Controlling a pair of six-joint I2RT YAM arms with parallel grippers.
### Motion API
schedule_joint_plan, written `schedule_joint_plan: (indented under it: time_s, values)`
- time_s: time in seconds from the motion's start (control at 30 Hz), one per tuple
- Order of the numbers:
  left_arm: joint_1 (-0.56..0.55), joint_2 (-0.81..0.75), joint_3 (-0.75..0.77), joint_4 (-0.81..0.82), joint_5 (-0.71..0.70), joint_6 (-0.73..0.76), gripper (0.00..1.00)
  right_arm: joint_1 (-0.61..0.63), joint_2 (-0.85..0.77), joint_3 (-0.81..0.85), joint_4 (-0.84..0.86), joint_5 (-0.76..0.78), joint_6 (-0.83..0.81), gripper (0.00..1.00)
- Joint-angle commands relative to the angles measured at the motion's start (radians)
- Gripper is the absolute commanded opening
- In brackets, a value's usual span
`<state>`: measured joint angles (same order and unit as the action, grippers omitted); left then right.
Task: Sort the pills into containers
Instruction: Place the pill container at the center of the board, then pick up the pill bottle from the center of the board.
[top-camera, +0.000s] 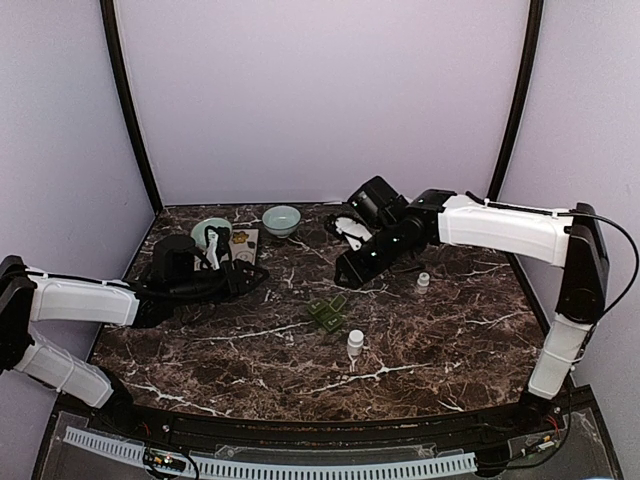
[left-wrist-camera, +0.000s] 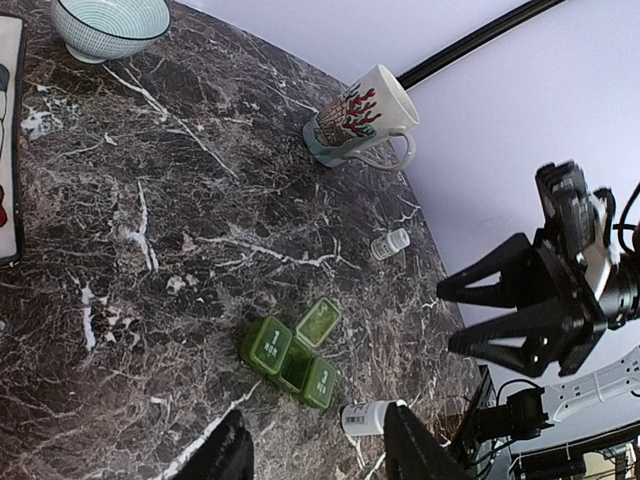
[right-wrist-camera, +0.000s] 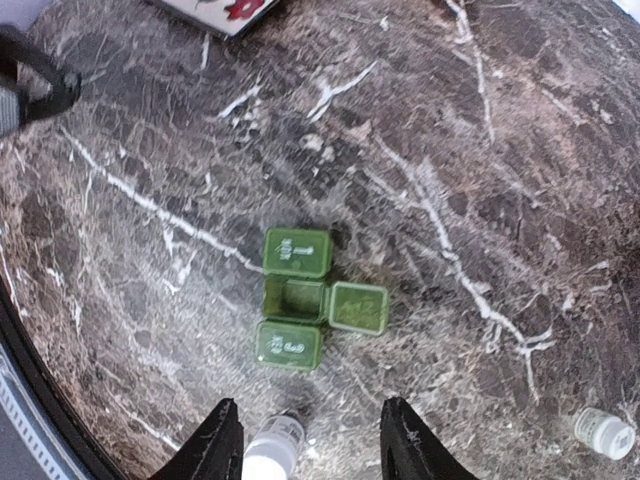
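Sitting near the middle of the marble surface (top-camera: 450, 340), the dark green containers (top-camera: 327, 312) form one short row. The middle lid is flipped open and the two end lids are down. A small white bottle (top-camera: 355, 343) is just beside the row on its near side, and a second bottle (top-camera: 423, 282) is further right. The right jaws hover near the row's far side, spread apart and gripping nothing. The left jaws, over by a teal bowl (top-camera: 210, 232), are spread and empty too.

My right gripper (right-wrist-camera: 312, 445) has black jaws. Just ahead of them the pill box (right-wrist-camera: 297, 300) is green with pale lid markings. The marble table (right-wrist-camera: 480, 150) is dark brown, veined white. Between the jaws, the bottle (right-wrist-camera: 272, 452) is white.
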<state>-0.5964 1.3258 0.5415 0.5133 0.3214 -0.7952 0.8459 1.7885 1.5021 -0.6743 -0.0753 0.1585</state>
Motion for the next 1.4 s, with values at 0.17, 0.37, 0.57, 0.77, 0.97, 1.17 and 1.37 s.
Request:
schedule_joint_plan:
  time_s: [0.17, 0.37, 0.57, 0.77, 0.97, 1.17, 1.37]
  values:
    - [0.0, -0.014, -0.002, -0.016, 0.0, 0.025, 0.48, 0.122, -0.054, -0.064, -0.133, 0.152, 0.103, 0.51]
    - [-0.002, -0.016, -0.012, -0.007, 0.001, 0.022, 0.48, 0.158, -0.027, -0.09, -0.172, 0.152, 0.123, 0.52]
    - [-0.003, -0.019, -0.014, -0.009, -0.003, 0.024, 0.48, 0.177, -0.021, -0.101, -0.177, 0.127, 0.147, 0.53]
    - [-0.004, -0.007, -0.011, 0.0, -0.001, 0.024, 0.48, 0.195, -0.004, -0.113, -0.174, 0.116, 0.155, 0.53]
    - [-0.004, -0.004, -0.009, 0.002, -0.001, 0.025, 0.48, 0.196, 0.01, -0.132, -0.161, 0.104, 0.156, 0.53]
    - [-0.003, 0.001, -0.009, 0.004, -0.001, 0.025, 0.48, 0.197, 0.027, -0.147, -0.143, 0.099, 0.153, 0.53]
    - [-0.004, 0.001, -0.008, 0.005, -0.003, 0.024, 0.48, 0.196, 0.044, -0.145, -0.133, 0.101, 0.15, 0.53]
